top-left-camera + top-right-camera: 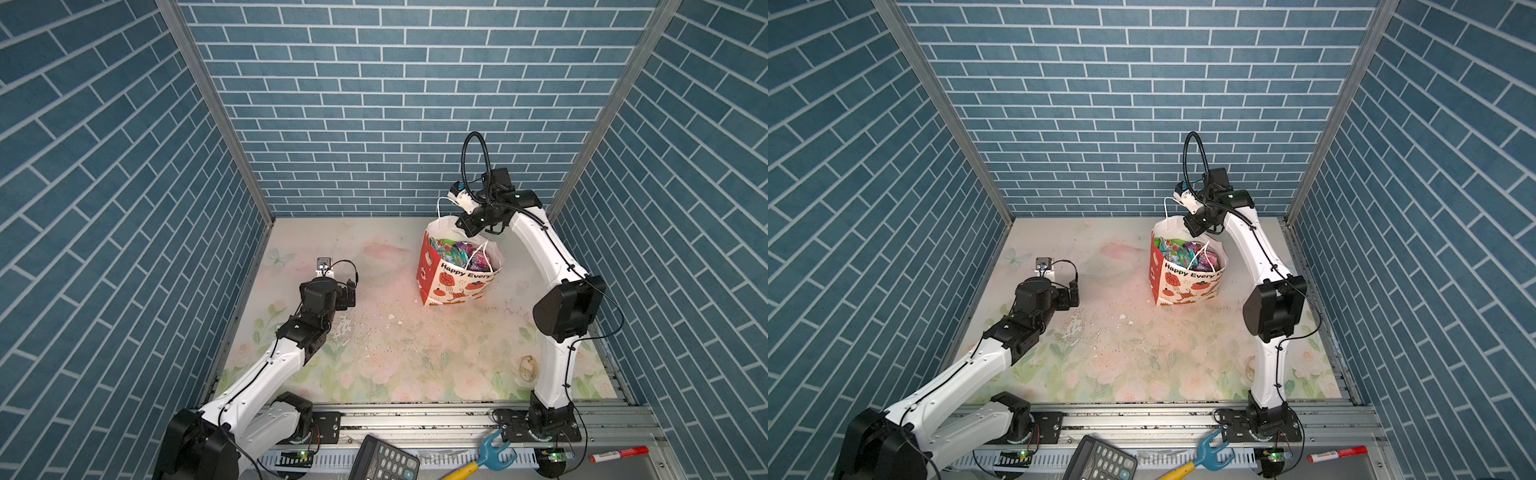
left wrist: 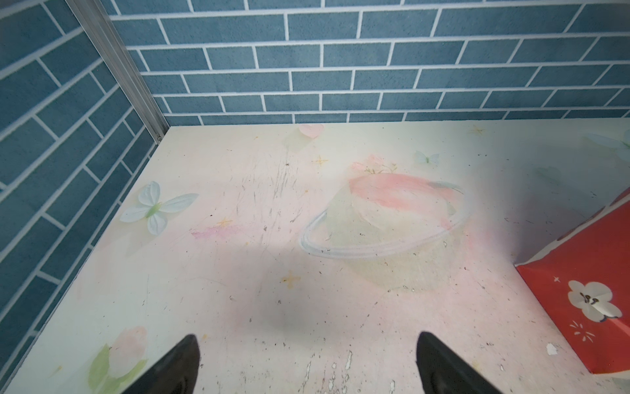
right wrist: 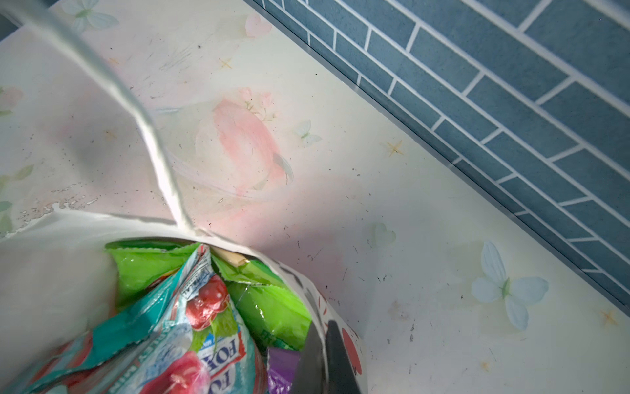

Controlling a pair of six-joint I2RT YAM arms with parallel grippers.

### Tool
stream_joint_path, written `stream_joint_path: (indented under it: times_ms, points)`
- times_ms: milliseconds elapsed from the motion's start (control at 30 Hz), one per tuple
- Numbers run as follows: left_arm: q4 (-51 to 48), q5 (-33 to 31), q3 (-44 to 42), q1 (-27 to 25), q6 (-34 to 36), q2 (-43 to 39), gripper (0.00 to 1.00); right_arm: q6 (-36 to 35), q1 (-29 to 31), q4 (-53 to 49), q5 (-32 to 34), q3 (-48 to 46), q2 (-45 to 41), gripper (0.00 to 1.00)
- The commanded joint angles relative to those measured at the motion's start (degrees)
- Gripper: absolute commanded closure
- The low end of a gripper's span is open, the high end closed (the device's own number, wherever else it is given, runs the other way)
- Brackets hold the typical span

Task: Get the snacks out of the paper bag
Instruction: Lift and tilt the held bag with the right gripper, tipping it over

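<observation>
At the far rim of the paper bag [image 1: 453, 286], my right tool [image 3: 324, 329] is pinched together on the paper wall, not on the snacks [image 1: 461, 251] heaped inside. Pulling up could tear that rim or tip the bag, spilling packets across the tabletop [image 1: 374, 340]. My left tool [image 2: 306, 336] hangs spread, well apart, bracing nothing.
</observation>
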Motion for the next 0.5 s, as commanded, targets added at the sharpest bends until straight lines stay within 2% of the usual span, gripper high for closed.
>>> stream_joint_path:
  times_ms: [0,333,467]
  points:
    - [-0.79,0.45,1.92,-0.26,-0.88,0.15,0.01,-0.93,0.01,-1.53,3.89,0.55,0.44,1.00]
    - [-0.81,1.91,3.02,-0.31,-1.21,0.97,0.00,8.89,-2.73,0.58,14.82,-0.66,-1.22,1.00]
    - [-0.84,2.05,2.99,-0.26,-1.20,1.09,0.00,13.35,-3.31,1.59,24.78,-1.64,-2.59,1.00]
